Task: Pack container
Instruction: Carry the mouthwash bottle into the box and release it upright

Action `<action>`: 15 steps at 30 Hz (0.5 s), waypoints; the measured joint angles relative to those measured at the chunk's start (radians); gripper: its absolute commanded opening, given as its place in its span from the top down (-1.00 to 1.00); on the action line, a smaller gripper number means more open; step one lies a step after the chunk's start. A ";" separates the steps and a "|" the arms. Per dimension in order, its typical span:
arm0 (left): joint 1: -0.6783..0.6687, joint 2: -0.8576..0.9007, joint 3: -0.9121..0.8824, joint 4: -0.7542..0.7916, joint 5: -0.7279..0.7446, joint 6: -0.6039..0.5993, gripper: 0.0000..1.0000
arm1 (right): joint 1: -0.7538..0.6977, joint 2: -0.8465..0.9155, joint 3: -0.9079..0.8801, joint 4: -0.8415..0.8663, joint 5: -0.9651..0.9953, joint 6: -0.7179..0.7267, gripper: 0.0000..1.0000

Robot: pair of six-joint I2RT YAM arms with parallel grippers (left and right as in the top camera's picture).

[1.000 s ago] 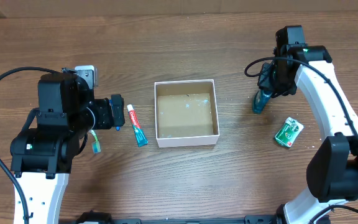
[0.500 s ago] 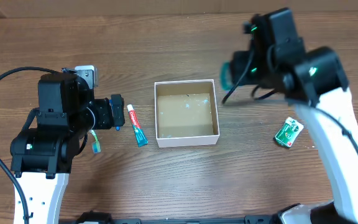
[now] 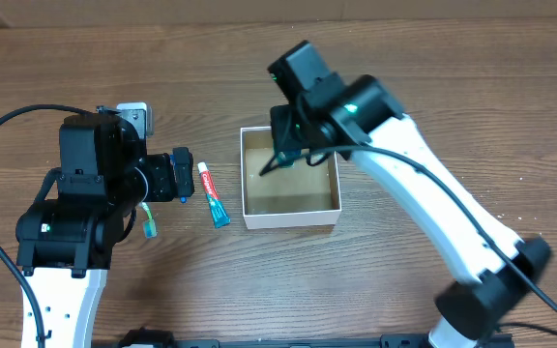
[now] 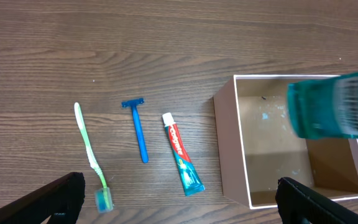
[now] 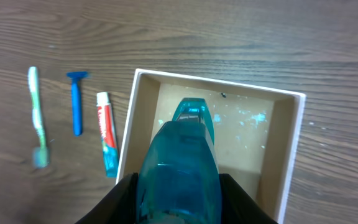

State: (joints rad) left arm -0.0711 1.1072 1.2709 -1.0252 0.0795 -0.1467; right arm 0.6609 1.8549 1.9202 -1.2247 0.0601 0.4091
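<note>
Container [image 3: 291, 217]: small square shallow box, white walls, brown cardboard floor. It sits open and empty at bench centre, between the two arms.

Handling (judgement): light, with thin walls that flex. It will likely skate on the wood if nudged. If it needs steadying, pinch one wall at mid-length, not a corner.

Right claw [image 5: 178, 202]: pinching a translucent teal plastic bottle [image 5: 179, 165] around its body. The bottle hangs over the 12 o'clock half of the box, cap end leading. It looks rigid and smooth, so a slip risk. I cannot tell whether it touches the floor.

Left claw [image 4: 182, 208]: spread wide, holding nothing, at 9 o'clock of the box.

At 9 o'clock of the container lies a white toothpaste tube with red and teal print [image 4: 182, 162]. A blue plastic razor [image 4: 138, 127] and a green toothbrush [image 4: 91, 152] lie farther out the same way.

Change over the last second: the bottle stood on the bench at 3 o'clock of the box with the right claw on it. Half a second ago it was airborne just outside the box's 2 o'clock corner. It is now above the box. The left arm, tube and container have not shifted.
</note>
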 measured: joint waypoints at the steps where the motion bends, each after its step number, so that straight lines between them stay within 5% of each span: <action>1: 0.000 0.000 0.000 0.000 0.000 0.000 -1.00 | 0.000 0.033 0.000 0.016 0.000 0.006 0.93; 15: 0.000 0.000 0.000 0.000 0.000 0.000 -1.00 | 0.000 0.248 0.000 0.092 -0.001 0.047 0.93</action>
State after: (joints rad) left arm -0.0711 1.1072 1.2709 -1.0248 0.0795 -0.1467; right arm 0.6609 2.1033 1.9198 -1.1328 0.0593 0.4564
